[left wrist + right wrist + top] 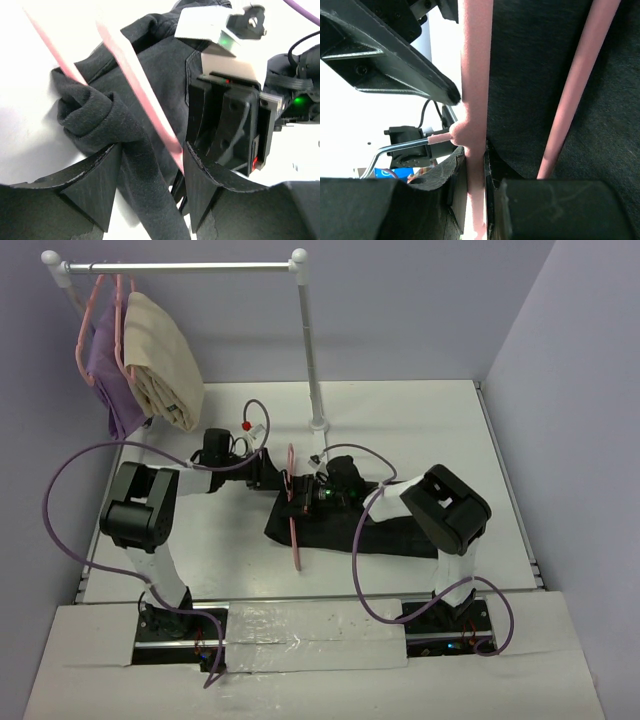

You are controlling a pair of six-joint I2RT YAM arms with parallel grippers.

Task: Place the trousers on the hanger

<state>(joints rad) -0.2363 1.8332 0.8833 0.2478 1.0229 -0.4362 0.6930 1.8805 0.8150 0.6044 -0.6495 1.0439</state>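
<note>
The right gripper (474, 162) pinches one bar of the pink hanger (476, 75), which stands on edge across the black trousers (150, 65) lying mid-table (420, 430). The left gripper (153, 150), jaws spread, straddles a trouser fold and a hanger bar. Beyond, a purple garment (110, 380) and a beige garment (165, 360) hang on the rail (180, 267).

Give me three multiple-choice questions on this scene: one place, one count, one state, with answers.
1. Where are the trousers? A on a chair; B on the table; C in a box.
2. How many garments hang from the rail? A one; B two; C four.
3. The right gripper is: A open, empty; B shut on the hanger; C shut on a cup.
1 B: black cloth lies on the white tabletop.
2 B: a purple garment and a beige garment hang there.
3 B: it pinches the pink bar in the right wrist view.
</note>
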